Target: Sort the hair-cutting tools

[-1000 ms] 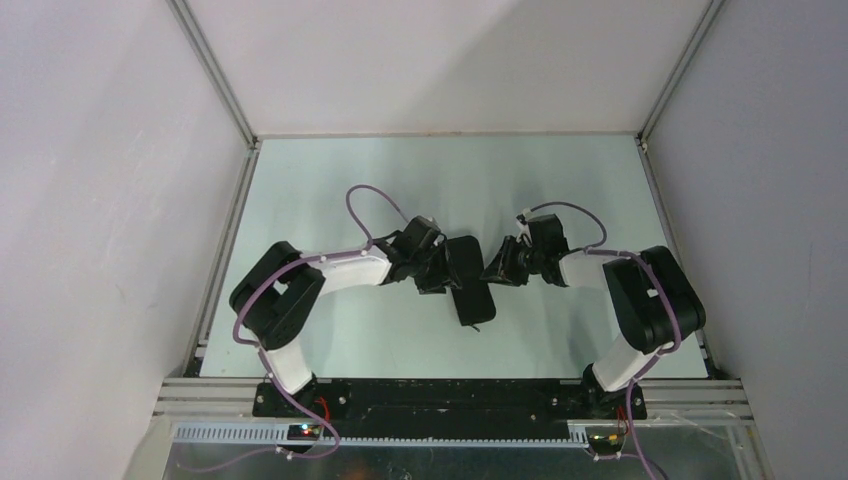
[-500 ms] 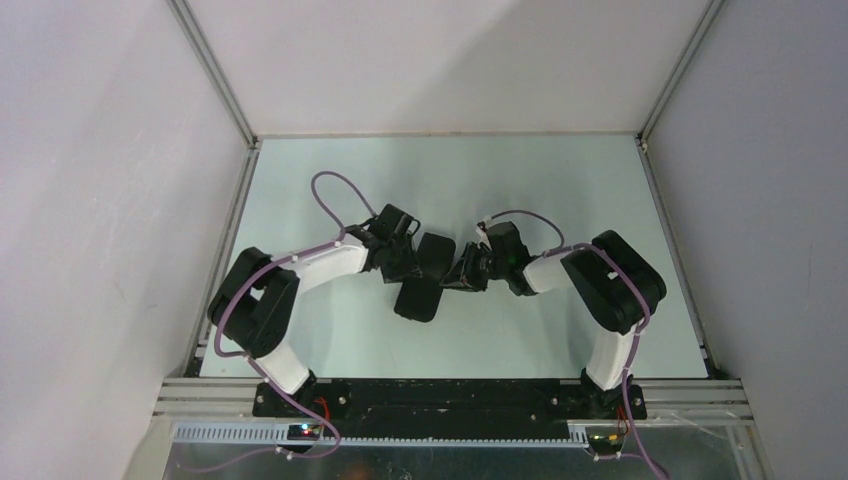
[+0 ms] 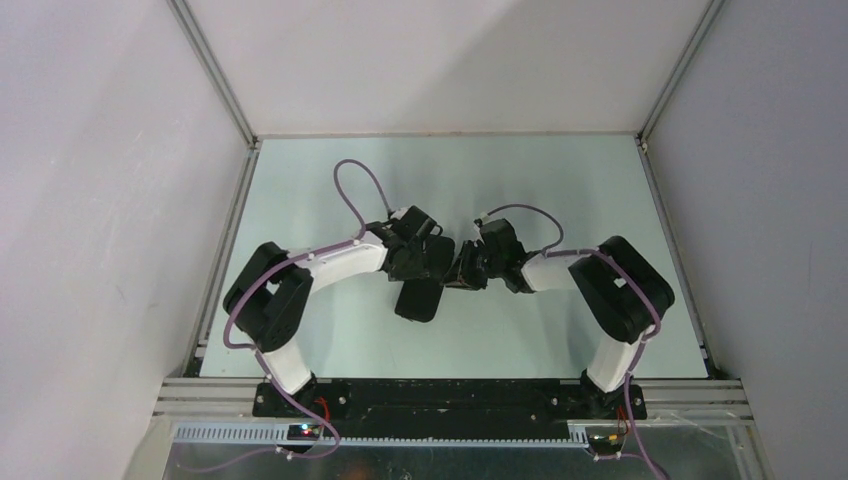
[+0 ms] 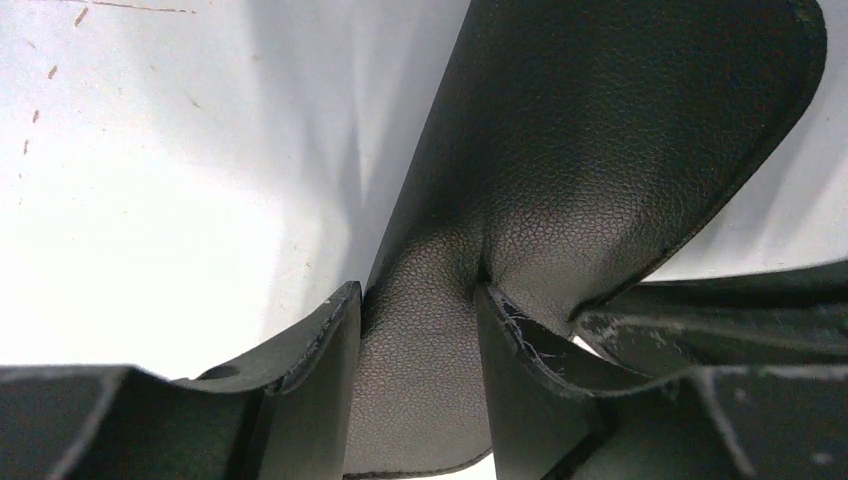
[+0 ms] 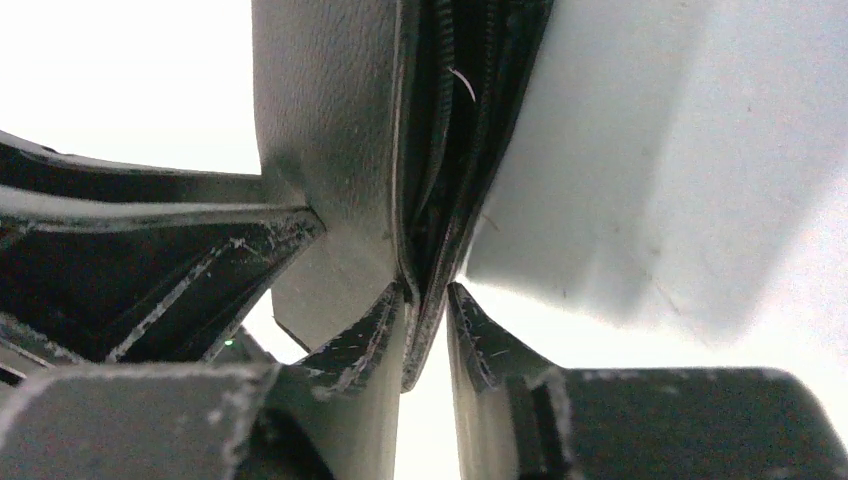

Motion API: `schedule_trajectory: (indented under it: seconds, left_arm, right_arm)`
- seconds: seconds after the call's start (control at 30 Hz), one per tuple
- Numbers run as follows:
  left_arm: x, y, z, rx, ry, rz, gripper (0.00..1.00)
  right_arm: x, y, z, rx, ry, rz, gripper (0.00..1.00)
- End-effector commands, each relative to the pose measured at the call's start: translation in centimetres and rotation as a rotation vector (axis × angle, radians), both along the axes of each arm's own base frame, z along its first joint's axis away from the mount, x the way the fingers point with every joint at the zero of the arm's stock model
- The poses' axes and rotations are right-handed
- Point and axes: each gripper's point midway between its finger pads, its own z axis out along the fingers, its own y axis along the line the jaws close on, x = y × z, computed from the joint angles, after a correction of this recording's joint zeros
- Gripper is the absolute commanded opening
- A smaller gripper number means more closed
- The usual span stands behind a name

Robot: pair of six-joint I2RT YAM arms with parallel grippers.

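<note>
None of the hair-cutting tools shows in any view. A black leather pouch [image 3: 418, 298] hangs between the two arms over the middle of the table. My left gripper [image 3: 432, 262] is shut on the pouch's grainy leather wall [image 4: 620, 120], which bunches between the fingers [image 4: 320, 350]. From the right, my right gripper [image 3: 463, 272] is slightly open at the pouch's zipped edge [image 5: 440, 150]. In the right wrist view the right gripper [image 5: 428, 300] has that edge between its parted fingertips. The pouch's inside is hidden.
The pale green table [image 3: 560, 190] is enclosed by white walls. Aluminium rails [image 3: 225, 230] run along its left and right sides. Both arm bases stand on the black strip [image 3: 450, 395] at the near edge.
Both arms have carried the pouch leftward from the table's centre. The right gripper has narrowed on the pouch's edge. The left arm's elbow swung out left, then part way back.
</note>
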Motion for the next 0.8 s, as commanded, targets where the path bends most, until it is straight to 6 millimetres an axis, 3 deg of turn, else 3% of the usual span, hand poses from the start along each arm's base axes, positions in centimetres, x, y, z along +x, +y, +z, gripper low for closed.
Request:
schedule_trajectory:
  seconds: [0.0, 0.13, 0.17, 0.2, 0.3, 0.4, 0.53, 0.6, 0.77]
  left_arm:
    - [-3.1, -0.2, -3.4, 0.062, 0.131, -0.005, 0.49]
    - [-3.9, -0.7, -4.0, 0.02, 0.165, 0.016, 0.49]
    - [-4.0, -0.8, -4.2, 0.012, 0.168, 0.018, 0.49]
    - [-4.1, -1.0, -4.2, 0.0, 0.177, 0.023, 0.5]
    - [-4.6, -1.4, -4.2, -0.026, 0.201, 0.021, 0.5]
    - [-4.8, -1.8, -4.0, -0.05, 0.217, 0.022, 0.5]
    - [-5.3, -2.1, -3.7, -0.077, 0.234, 0.022, 0.5]
    - [-5.7, -2.4, -3.6, -0.095, 0.25, 0.018, 0.5]
    - [-6.1, -2.3, -3.6, -0.101, 0.265, 0.016, 0.51]
  right_arm:
    - [0.1, -2.2, 1.3, -0.198, -0.144, -0.016, 0.31]
    - [-1.6, -3.1, 3.8, -0.295, -0.312, 0.011, 0.44]
    - [-2.9, -2.7, 4.6, -0.295, -0.352, 0.043, 0.45]
    - [-2.7, -3.3, 4.7, -0.347, -0.408, 0.027, 0.49]
    - [-5.7, -1.8, 5.5, -0.36, -0.545, 0.11, 0.52]
    - [-8.7, 0.4, 5.2, -0.353, -0.637, 0.225, 0.52]
    - [-10.8, 2.8, 3.4, -0.364, -0.701, 0.323, 0.51]
    - [-11.3, 3.9, 3.1, -0.351, -0.735, 0.341, 0.51]
    - [-11.0, 4.3, 1.7, -0.4, -0.774, 0.337, 0.51]
